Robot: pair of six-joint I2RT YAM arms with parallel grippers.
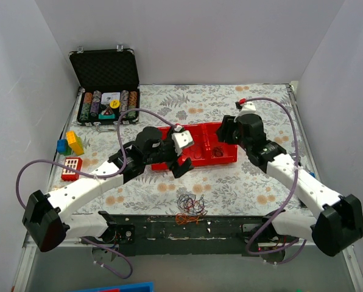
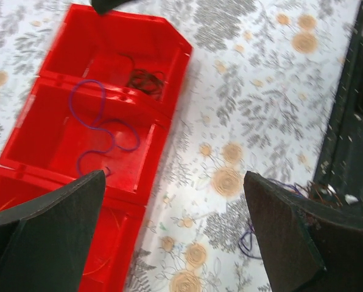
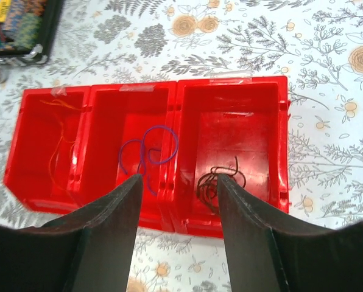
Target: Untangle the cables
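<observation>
The cables lie as a small tangle of red, orange and dark wires on the floral cloth by the table's front edge. In the left wrist view they show partly behind my right finger. A red three-compartment tray holds a dark wire, a purple wire and orange wires, one sort per compartment. My left gripper is open and empty, above the tray's front edge. My right gripper is open and empty over the tray.
An open black case of poker chips stands at the back left. Yellow, blue and red toy bricks lie at the left. A dark metal strip runs along the table's front edge. White walls close in both sides.
</observation>
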